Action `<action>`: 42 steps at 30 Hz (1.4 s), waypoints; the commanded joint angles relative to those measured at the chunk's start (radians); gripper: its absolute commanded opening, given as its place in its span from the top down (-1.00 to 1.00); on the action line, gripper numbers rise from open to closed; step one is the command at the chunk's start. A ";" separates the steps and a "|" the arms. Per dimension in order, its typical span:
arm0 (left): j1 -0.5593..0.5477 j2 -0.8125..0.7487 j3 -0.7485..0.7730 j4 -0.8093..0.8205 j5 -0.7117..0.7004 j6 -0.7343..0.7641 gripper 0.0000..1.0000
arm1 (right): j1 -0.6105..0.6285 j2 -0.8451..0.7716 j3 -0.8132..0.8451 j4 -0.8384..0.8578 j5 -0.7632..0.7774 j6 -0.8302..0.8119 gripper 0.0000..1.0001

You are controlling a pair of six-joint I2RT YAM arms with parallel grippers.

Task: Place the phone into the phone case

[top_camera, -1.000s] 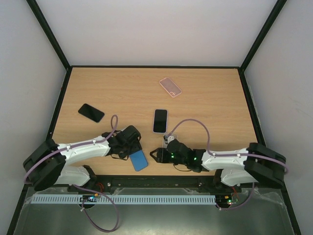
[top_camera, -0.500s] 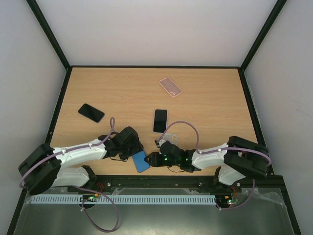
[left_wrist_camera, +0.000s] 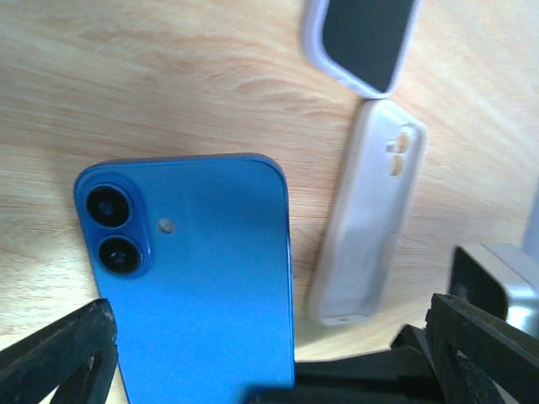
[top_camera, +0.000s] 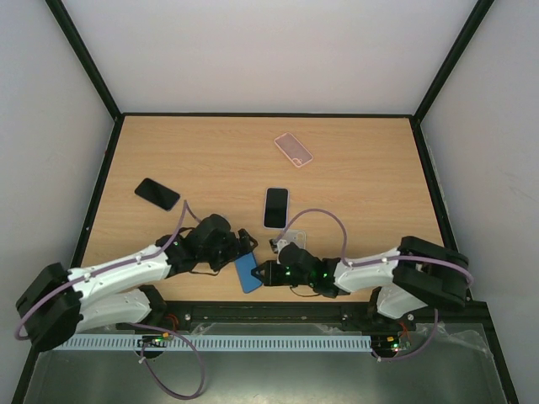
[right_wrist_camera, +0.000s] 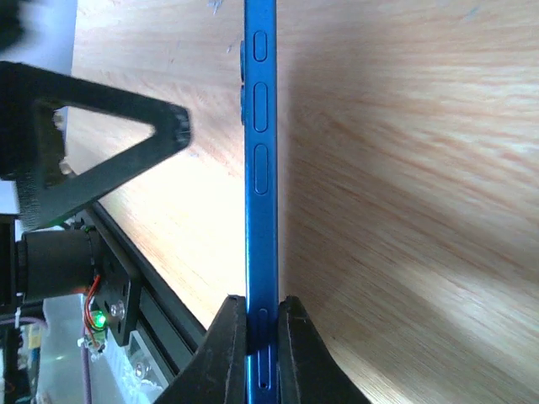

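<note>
Right tool (right_wrist_camera: 261, 313), clenched across the faces of the blue phone (left_wrist_camera: 202, 269) at the bench's (top_camera: 370, 194) near edge; left tool (left_wrist_camera: 269, 353), spread wide and gripping nothing, likely leaving the right to carry the phone to the clear case (left_wrist_camera: 366, 236) just beside.

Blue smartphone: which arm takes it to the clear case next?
Right. Right jaws clamp the blue glossy smartphone by its edge; left jaws stand open, gripping nothing. Translucent phone case lies close by.
</note>
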 commanded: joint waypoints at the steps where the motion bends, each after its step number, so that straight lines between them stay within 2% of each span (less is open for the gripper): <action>1: 0.005 -0.109 -0.005 0.001 -0.002 0.055 -0.99 | 0.005 -0.139 -0.006 -0.124 0.147 0.012 0.95; 6: 0.009 -0.204 0.003 -0.042 -0.053 0.110 -0.98 | 0.005 -0.336 0.013 -0.371 0.338 0.002 0.96; 10: 0.013 -0.213 0.009 -0.029 -0.075 0.170 -0.85 | 0.003 -0.462 0.074 -0.650 0.520 0.021 0.96; 13: 0.013 -0.176 0.009 -0.001 -0.088 0.194 -0.73 | 0.002 -0.532 0.119 -0.798 0.607 0.028 0.96; 19: 0.007 0.020 0.057 0.082 -0.063 0.240 -0.48 | 0.002 -0.628 0.182 -1.011 0.715 0.054 0.96; 28: -0.028 0.295 0.158 0.197 -0.045 0.272 -0.27 | 0.002 -0.624 0.174 -1.042 0.713 0.082 0.95; 35: -0.043 0.397 0.162 0.288 -0.028 0.252 -0.18 | 0.002 -0.549 0.149 -0.958 0.657 0.094 0.96; 42: -0.046 0.486 0.148 0.432 0.087 0.207 -0.12 | 0.000 -0.431 0.162 -0.954 0.641 0.109 0.96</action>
